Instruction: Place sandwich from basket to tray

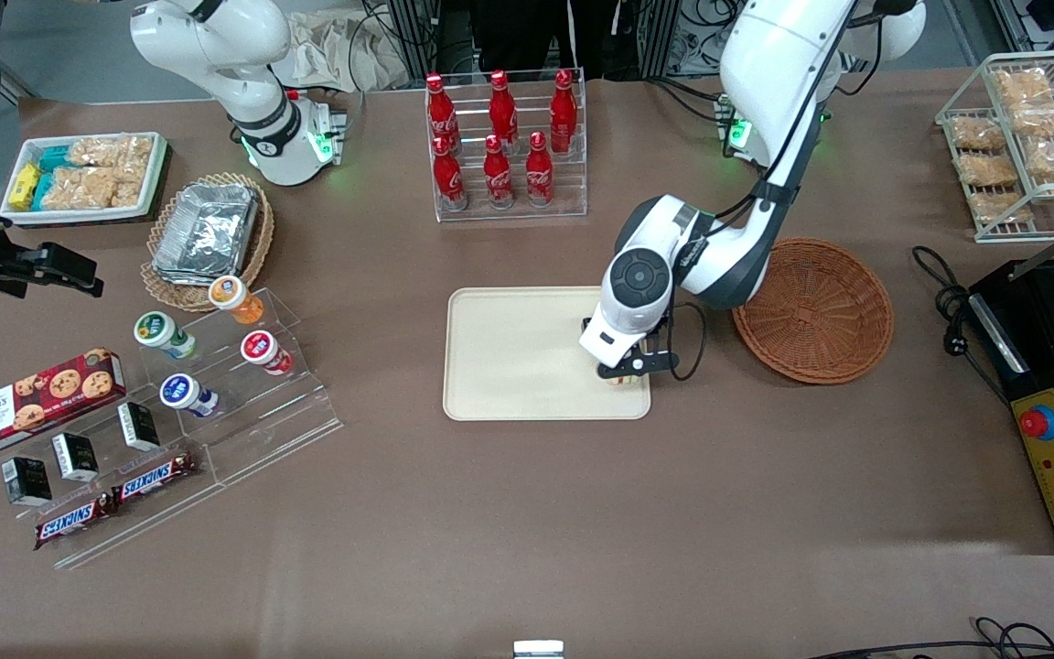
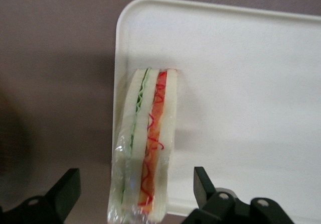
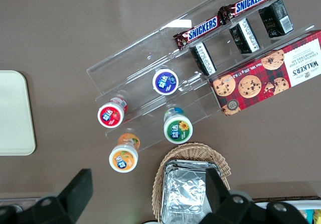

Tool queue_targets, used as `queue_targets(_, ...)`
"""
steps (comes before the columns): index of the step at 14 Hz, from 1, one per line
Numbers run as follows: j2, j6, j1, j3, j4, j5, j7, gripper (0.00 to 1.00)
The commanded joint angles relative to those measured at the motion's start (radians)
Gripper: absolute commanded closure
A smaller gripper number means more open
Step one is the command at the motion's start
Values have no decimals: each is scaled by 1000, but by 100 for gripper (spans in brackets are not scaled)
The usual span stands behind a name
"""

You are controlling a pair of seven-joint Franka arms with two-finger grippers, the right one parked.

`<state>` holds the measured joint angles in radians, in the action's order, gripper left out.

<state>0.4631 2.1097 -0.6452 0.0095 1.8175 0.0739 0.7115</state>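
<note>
Left gripper point(image 1: 629, 371) low over the tray point(image 1: 509, 352), at the tray's corner nearest the basket point(image 1: 813, 309) and farther from the front camera. Fingers point(image 2: 65, 191) spread wide, one on each side of the sandwich point(image 2: 145, 148) with clear gaps, not touching it, so the claw is open and grips nothing.

Sandwich stands on its edge on the tray, right along the rim at that corner (wrist view shows the wrap reaching the rim, maybe slightly over it, cannot tell). Clear wrap, white bread, green layer and orange-red layer showing along the cut edge. In the front view it is almost fully hidden under the gripper.

Basket: reddish-brown wicker, nothing in it, on the table just beside the tray, toward the working arm's end, about 3 o'clock from the tray in the front view.

Around: rack of red cola bottles point(image 1: 501, 137) at roughly 12 o'clock from the tray, farther from the front camera. Tan wicker basket with foil containers point(image 1: 207, 229) and an acrylic step stand with yogurt cups point(image 1: 216, 348) toward the parked arm's end, near 9 o'clock. Snickers bars point(image 1: 115, 499) and a Walker's cookie box point(image 1: 37, 389) there too.
</note>
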Motion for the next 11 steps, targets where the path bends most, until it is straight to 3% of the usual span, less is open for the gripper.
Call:
queue_targets(1, -98, -69, 15, 9, 6, -3, -6, 0)
queue_targets(5, -217, -209, 105, 9, 9, -9, -128, 0)
queue_targets(11, -377, -392, 338, 10, 13, -20, -466, 0)
